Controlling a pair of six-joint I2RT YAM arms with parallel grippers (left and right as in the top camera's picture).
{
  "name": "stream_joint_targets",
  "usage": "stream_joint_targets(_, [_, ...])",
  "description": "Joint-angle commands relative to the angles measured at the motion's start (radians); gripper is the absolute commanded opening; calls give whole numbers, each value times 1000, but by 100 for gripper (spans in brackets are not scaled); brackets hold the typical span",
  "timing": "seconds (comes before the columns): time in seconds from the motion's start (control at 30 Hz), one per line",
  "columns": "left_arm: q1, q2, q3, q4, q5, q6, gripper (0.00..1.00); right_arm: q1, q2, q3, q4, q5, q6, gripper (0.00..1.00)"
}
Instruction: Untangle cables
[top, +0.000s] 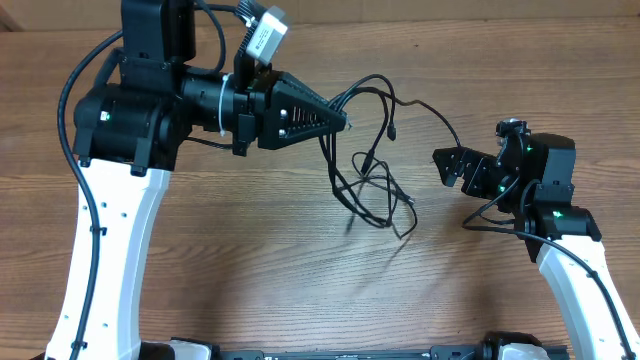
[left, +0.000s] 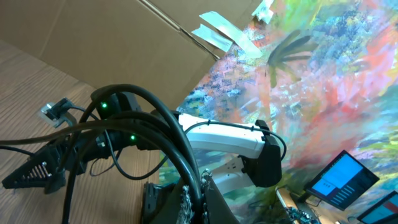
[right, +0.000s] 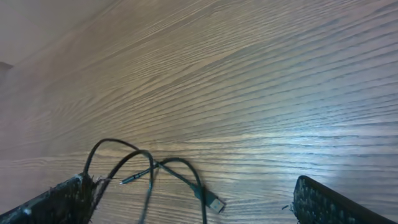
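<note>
Several thin black cables (top: 372, 190) form a loose tangle at the table's middle, with strands rising to my left gripper (top: 338, 120). That gripper is shut on the cables and holds them above the table. In the left wrist view the black strands (left: 168, 124) run straight into the closed jaws (left: 194, 196). My right gripper (top: 452, 167) is open and empty, just right of the tangle. In the right wrist view a cable loop (right: 186, 171) with a silver USB plug (right: 215, 203) lies on the wood between the wide-open fingers (right: 196, 208).
The wooden table (top: 250, 250) extends all round the tangle. In the left wrist view my right arm (left: 224, 138) shows across the table, with a cardboard panel (left: 93, 37) and a painted backdrop (left: 323, 93) behind it.
</note>
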Motion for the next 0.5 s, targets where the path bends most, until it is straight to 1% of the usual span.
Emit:
stream_joint_targets(0.0, [5,-15,22,4,20,2,4,-6,1,-5,12,-71,-9,100])
stream_joint_targets(0.1, [7,-15,22,3,-61,2,4,-6,1,-5,24,-207,-33,100])
stream_joint_targets(0.17, [6,-15,22,-5,-158,-3,4,-6,1,-5,37,-315,-63,100])
stream_joint_targets(0.3, [6,-15,22,-55,-348,-25,4,-6,1,-5,75,-475,-63,100])
stream_joint_targets(0.4, [6,-15,22,-114,-525,-25,4,-6,-2,-5,114,-583,-61,100])
stream_joint_targets(0.47, [6,-14,22,-156,-675,-35,4,-6,-3,-5,136,-639,-61,100])
